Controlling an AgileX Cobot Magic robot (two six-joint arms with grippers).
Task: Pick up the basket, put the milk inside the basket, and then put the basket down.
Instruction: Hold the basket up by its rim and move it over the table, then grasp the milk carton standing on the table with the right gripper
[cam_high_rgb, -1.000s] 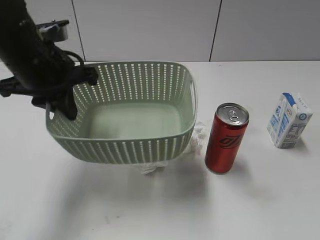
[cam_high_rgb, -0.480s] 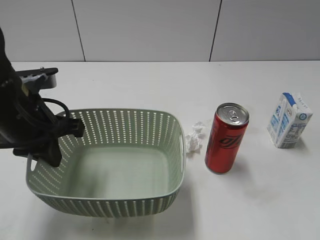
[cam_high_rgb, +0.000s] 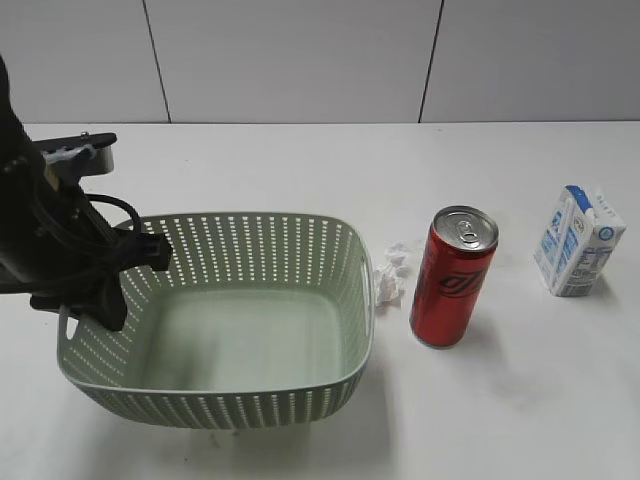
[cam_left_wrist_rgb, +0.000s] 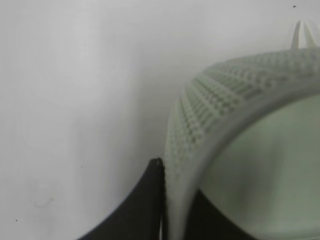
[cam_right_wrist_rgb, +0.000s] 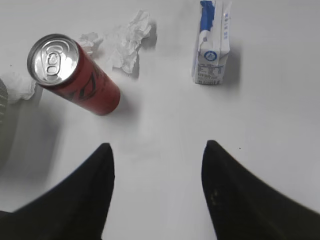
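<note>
Left hand (cam_high_rgb: 100, 290) clamped on basket (cam_high_rgb: 290, 300) left wall, basket near you. Right hand (cam_right_wrist_rgb: 157, 165) spread, empty. Keep basket level; reach milk (cam_high_rgb: 578, 243) far right on counter (cam_high_rgb: 300, 160), skirting can (cam_high_rgb: 452, 275).

My black left gripper (cam_high_rgb: 100, 300) pinches the pale sage-green basket (cam_high_rgb: 300, 260) with its slotted walls. The milk (cam_high_rgb: 578, 243) is white with blue print. The can (cam_high_rgb: 452, 277) is red with black markings, silver-topped; the table (cam_high_rgb: 520, 400) white.

I noted a plain white table (cam_high_rgb: 300, 165) under even, diffuse light. Behind it stood a pale grey panelled wall (cam_high_rgb: 290, 60) with dark vertical seams. Shadows were soft.
</note>
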